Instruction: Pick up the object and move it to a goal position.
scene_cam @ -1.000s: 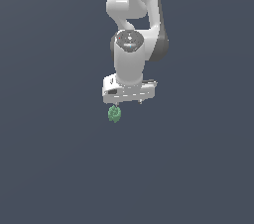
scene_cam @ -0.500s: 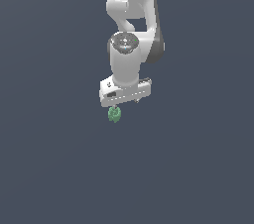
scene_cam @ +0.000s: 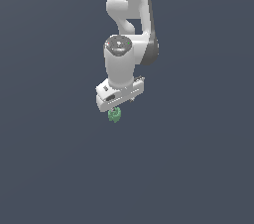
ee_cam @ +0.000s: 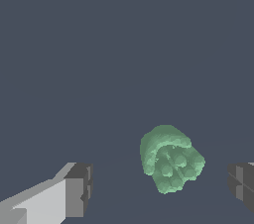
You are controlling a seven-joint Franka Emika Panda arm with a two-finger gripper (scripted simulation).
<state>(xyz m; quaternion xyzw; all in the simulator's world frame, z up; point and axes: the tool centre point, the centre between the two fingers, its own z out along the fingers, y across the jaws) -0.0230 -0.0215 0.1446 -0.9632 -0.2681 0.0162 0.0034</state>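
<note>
The object is a small green lumpy item on the dark grey floor, just under the white hand in the exterior view. In the wrist view the object lies between the two dark fingertips, closer to the other one, with a gap on each side. My gripper is open and above the object without touching it. In the exterior view my gripper points straight down, and its fingers are mostly hidden behind the hand and the object.
A plain dark grey floor fills both views. Nothing else shows apart from the white arm rising above the hand.
The hand has dropped a little and turned slightly about its wrist, shifting towards the exterior view's left. The green object has stayed in place.
</note>
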